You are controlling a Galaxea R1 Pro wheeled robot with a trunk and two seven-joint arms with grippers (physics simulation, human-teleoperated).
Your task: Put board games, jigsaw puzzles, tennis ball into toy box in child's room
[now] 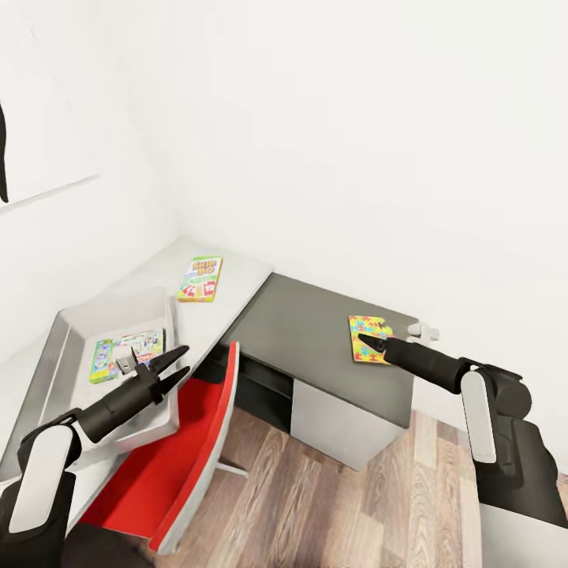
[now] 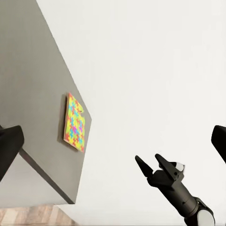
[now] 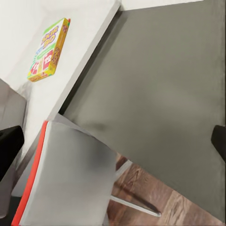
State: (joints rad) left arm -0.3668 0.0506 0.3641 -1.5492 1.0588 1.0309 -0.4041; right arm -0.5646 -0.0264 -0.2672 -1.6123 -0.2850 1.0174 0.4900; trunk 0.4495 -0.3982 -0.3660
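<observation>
Risk of a jigsaw puzzle (image 1: 368, 338) sliding off the dark bench (image 1: 315, 331)

Head view: right tool (image 1: 364, 341) over the puzzle, spread unclear; left tool (image 1: 177, 364) spread beside the toy box (image 1: 71, 331) — left wrist view: puzzle near the edge; right wrist view: board game (image 3: 48, 49).

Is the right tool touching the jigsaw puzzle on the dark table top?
Apart. The left wrist view shows the right tool clear of the jigsaw puzzle, with white wall between them; the overlap in the head view misleads.
</observation>
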